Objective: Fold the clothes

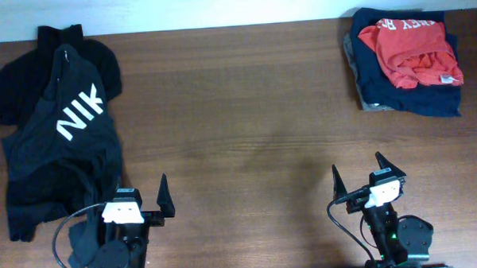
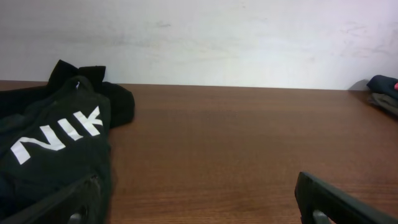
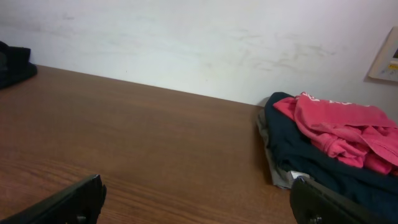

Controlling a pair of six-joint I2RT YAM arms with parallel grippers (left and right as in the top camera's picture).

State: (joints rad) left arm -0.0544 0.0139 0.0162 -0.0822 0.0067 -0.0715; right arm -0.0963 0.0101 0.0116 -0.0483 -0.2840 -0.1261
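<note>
The black T-shirt (image 1: 68, 148) with white "NIK" letters showing lies crumpled along the table's left side, and its lower end reaches down beside my left arm. It also shows at the left of the left wrist view (image 2: 56, 143). My left gripper (image 1: 141, 193) is open and empty just right of the shirt's lower edge; its left finger sits at the fabric's edge (image 2: 199, 208). My right gripper (image 1: 359, 171) is open and empty at the front right, over bare wood (image 3: 196, 208).
A black collared polo (image 1: 18, 82) lies under the T-shirt's upper part at the back left. A folded pile of navy and red-orange garments (image 1: 407, 56) sits at the back right, also in the right wrist view (image 3: 329, 143). Brown wooden table (image 1: 238, 110); white wall behind.
</note>
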